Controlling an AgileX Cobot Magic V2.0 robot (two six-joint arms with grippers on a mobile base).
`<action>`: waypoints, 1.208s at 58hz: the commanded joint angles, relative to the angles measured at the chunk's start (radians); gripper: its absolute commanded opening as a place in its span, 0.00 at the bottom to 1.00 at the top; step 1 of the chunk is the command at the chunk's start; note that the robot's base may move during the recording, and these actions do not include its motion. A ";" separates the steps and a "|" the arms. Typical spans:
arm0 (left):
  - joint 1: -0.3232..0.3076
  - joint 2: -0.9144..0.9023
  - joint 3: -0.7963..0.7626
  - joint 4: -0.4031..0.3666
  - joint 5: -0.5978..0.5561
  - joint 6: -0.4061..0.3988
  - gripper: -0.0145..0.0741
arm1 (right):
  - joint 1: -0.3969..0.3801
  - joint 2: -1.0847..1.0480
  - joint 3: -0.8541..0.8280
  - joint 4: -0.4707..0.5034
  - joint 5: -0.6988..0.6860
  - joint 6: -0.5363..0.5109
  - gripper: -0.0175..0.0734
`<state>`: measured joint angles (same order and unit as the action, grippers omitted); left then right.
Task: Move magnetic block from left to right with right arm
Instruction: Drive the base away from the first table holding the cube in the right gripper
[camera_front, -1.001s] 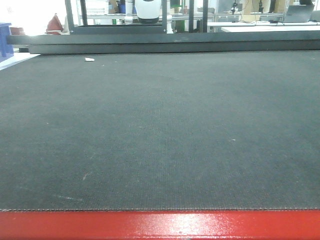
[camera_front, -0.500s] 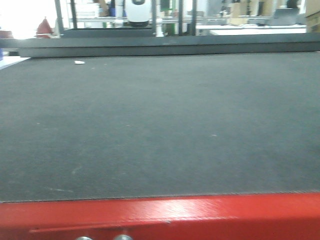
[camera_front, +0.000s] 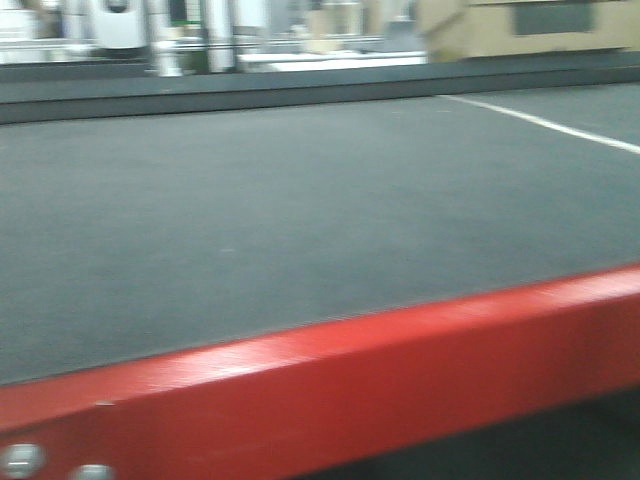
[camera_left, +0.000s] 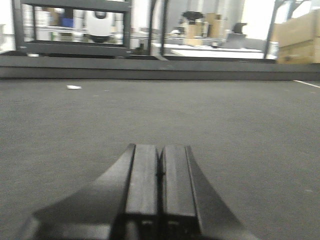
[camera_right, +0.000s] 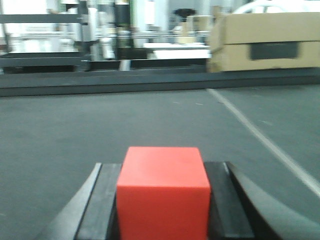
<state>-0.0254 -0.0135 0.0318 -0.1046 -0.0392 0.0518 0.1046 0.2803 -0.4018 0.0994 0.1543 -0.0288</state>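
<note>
The magnetic block (camera_right: 163, 192), a plain red cube, fills the bottom centre of the right wrist view. My right gripper (camera_right: 163, 200) is shut on it, one black finger (camera_right: 97, 202) pressed to its left face and the other to its right face. It hangs over the dark grey mat (camera_right: 100, 130). In the left wrist view my left gripper (camera_left: 160, 172) is shut, its two black pads touching with nothing between them, low over the mat (camera_left: 240, 130). The front view shows neither gripper nor the block.
A brown cardboard box (camera_right: 270, 40) stands beyond the mat's far edge on the right. A white line (camera_right: 260, 135) crosses the mat there. A small white scrap (camera_left: 74, 87) lies far left. A red metal bar (camera_front: 330, 390) runs along the near edge in the front view.
The front view has swung to the right and tilted: the red bar now slopes, the white line and cardboard box have come into view, and the white scrap has left the picture.
</note>
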 joint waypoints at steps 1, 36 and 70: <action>0.001 -0.012 0.008 -0.005 -0.087 0.000 0.02 | -0.007 0.007 -0.028 0.002 -0.085 -0.010 0.50; 0.001 -0.012 0.008 -0.005 -0.087 0.000 0.02 | -0.007 0.007 -0.028 0.002 -0.085 -0.010 0.50; 0.001 -0.012 0.008 -0.005 -0.087 0.000 0.02 | -0.007 0.007 -0.028 0.002 -0.085 -0.010 0.50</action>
<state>-0.0254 -0.0135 0.0318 -0.1046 -0.0392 0.0518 0.1046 0.2803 -0.4018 0.0994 0.1543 -0.0288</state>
